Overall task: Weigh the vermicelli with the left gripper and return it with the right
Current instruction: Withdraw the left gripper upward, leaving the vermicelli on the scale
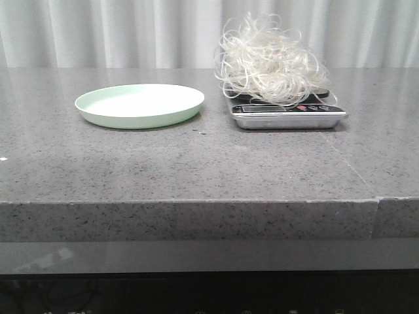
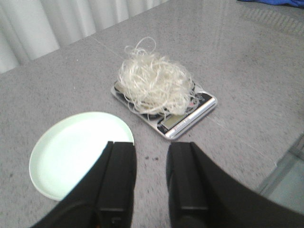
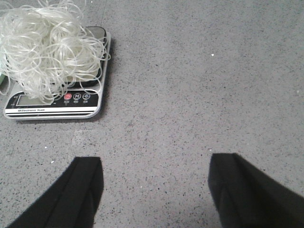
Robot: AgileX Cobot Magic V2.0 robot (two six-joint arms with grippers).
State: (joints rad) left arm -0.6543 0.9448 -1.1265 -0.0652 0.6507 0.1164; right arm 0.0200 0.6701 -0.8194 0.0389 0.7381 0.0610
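Observation:
The vermicelli [image 1: 272, 62], a fluffy tangle of whitish strands, rests on a small silver kitchen scale [image 1: 288, 116] at the back right of the grey counter. It also shows in the left wrist view [image 2: 154, 85] and the right wrist view [image 3: 45, 47]. The pale green plate [image 1: 139, 104] lies empty to the left of the scale. Neither gripper shows in the front view. My left gripper [image 2: 151, 147] is open and empty, above the counter near the plate [image 2: 71, 152] and short of the scale [image 2: 190, 121]. My right gripper [image 3: 154, 164] is wide open and empty, to the right of the scale [image 3: 52, 107].
The grey speckled counter [image 1: 196, 163] has a seam [image 1: 353, 173] running back toward the scale on the right. White curtains [image 1: 131, 33] hang behind the counter. A glass edge [image 2: 285, 180] and blue cloth [image 2: 275, 2] lie at the margins of the left wrist view.

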